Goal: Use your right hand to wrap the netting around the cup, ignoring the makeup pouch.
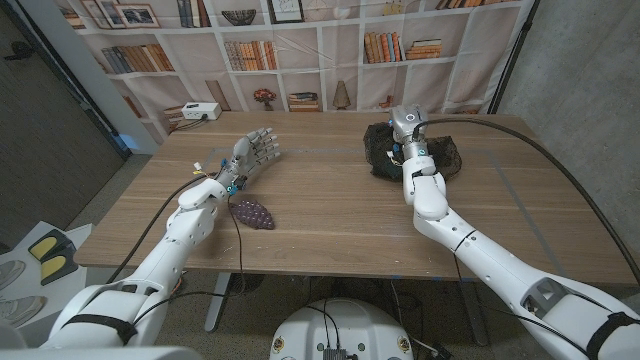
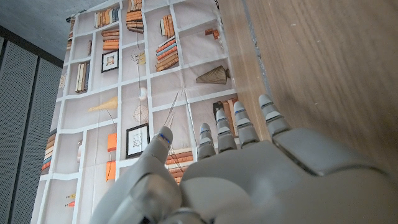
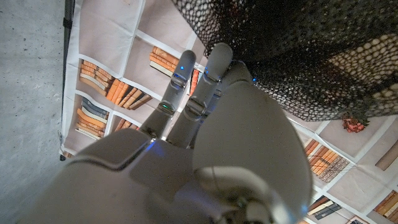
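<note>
Makeup pouch: near edge of surface, beside L forearm; leave it. L hand holds nothing, fingers apart, upright. R hand at the black netting, far side; whether it grips the mesh, can't tell. Cup not discernible, presumably under netting. Advice: draw mesh snug, evenly round. No legible writing.
</note>
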